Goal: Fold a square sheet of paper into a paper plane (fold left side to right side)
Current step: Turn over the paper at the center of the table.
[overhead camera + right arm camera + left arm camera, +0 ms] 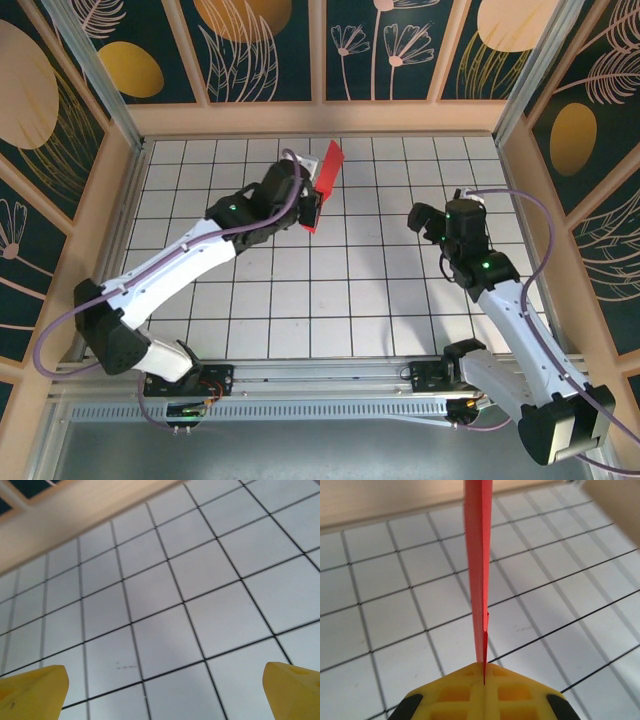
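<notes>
Gripping red paper (477,555), L hand (484,674), R hand (162,687) wide

The left arm (170,265) and the right arm (520,322) each had smooth white shells on their long links and bulky black housings at the joints. A thin purple cable (37,348) ran along each arm, at the lower left and right of the top view. Small green lights (487,265) glowed on the black wrist sections. The left pincer (484,677) was yellow and ribbed with black patches. The right pincer (165,685) had blunt yellow fingertips (35,690).
</notes>
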Controlling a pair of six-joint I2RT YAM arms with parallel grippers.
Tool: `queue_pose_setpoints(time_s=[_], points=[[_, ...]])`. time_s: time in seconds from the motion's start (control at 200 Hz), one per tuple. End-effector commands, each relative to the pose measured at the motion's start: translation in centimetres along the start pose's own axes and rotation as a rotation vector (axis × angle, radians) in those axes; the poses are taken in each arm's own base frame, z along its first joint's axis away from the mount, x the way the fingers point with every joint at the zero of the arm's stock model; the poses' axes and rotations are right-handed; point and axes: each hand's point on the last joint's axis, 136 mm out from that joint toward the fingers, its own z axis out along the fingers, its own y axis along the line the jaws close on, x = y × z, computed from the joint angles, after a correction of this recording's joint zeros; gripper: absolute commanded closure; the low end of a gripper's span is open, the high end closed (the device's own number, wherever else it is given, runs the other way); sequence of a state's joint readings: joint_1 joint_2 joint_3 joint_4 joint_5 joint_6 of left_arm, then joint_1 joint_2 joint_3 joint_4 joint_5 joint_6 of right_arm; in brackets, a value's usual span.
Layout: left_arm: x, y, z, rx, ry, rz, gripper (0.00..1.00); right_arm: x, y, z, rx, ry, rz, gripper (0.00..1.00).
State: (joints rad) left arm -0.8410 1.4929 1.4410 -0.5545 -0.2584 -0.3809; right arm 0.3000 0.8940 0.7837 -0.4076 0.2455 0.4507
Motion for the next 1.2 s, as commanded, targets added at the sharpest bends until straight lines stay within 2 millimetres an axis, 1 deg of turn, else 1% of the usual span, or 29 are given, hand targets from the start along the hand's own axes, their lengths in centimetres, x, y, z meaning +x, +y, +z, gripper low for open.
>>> queue_pose_setpoints(time_s=[0.0, 0.115, 0.13, 0.17, 0.265, 0.285, 0.305, 0.325, 0.425, 0.48, 0.555, 0.711, 0.791, 0.901, 0.936, 1.096, 1.196], points=[[3.7, 3.9, 0.1, -0.285, 0.114, 0.037, 1.00, 0.1, -2.4, 0.1, 0.122, -0.013, 0.002, 0.01], [5.6, 5.1, 0.7, -0.413, 0.150, 0.003, 1.00, 0.6, -2.6, 0.5, 0.122, -0.002, -0.004, 0.01], [6.2, 5.5, 0.7, -0.438, 0.173, 0.014, 1.00, 0.7, -2.6, 0.5, 0.119, 0.001, -0.006, 0.01], [7.1, 5.8, 1.1, -0.475, 0.198, 0.024, 1.00, 0.9, -2.6, 0.7, 0.113, 0.006, -0.010, 0.01], [8.6, 6.1, 2.1, -0.549, 0.231, 0.047, 1.00, 1.2, -2.6, 0.9, 0.111, 0.015, -0.016, 0.01], [8.6, 6.2, 2.1, -0.558, 0.232, 0.046, 1.00, 1.3, -2.7, 0.9, 0.111, 0.017, -0.018, 0.01], [9.4, 6.4, 2.8, -0.581, 0.258, 0.062, 1.00, 1.3, -2.7, 0.9, 0.110, 0.017, -0.018, 0.01], [9.7, 6.5, 3.1, -0.595, 0.268, 0.072, 1.00, 1.4, -2.7, 0.9, 0.110, 0.018, -0.020, 0.01], [10.9, 6.8, 4.2, -0.650, 0.320, 0.120, 1.00, 1.6, -2.9, 1.1, 0.113, 0.023, -0.025, 0.01], [11.3, 6.8, 4.6, -0.656, 0.329, 0.114, 1.00, 1.7, -3.0, 1.0, 0.117, 0.023, -0.030, 0.01], [11.9, 6.2, 5.5, -0.621, 0.330, 0.080, 1.00, 1.8, -3.2, 1.0, 0.120, 0.024, -0.032, 0.01], [14.4, 4.3, 8.0, -0.539, 0.402, 0.014, 1.00, 2.2, -3.2, 1.1, 0.110, 0.028, -0.029, 0.01], [15.2, 3.5, 9.1, -0.509, 0.428, -0.015, 1.00, 2.5, -3.2, 1.2, 0.103, 0.037, -0.028, 0.01], [15.8, 2.6, 10.0, -0.466, 0.444, -0.059, 1.00, 2.8, -3.4, 1.3, 0.105, 0.043, -0.032, 0.01], [15.5, 2.0, 10.6, -0.437, 0.426, -0.082, 1.00, 2.8, -3.4, 1.3, 0.104, 0.045, -0.033, 0.01], [16.2, 0.2, 11.8, -0.351, 0.447, -0.142, 1.00, 3.1, -3.4, 1.3, 0.098, 0.049, -0.032, 0.01], [16.6, -0.9, 12.6, -0.295, 0.454, -0.186, 0.95, 3.1, -3.3, 1.2, 0.090, 0.051, -0.032, 0.01]])
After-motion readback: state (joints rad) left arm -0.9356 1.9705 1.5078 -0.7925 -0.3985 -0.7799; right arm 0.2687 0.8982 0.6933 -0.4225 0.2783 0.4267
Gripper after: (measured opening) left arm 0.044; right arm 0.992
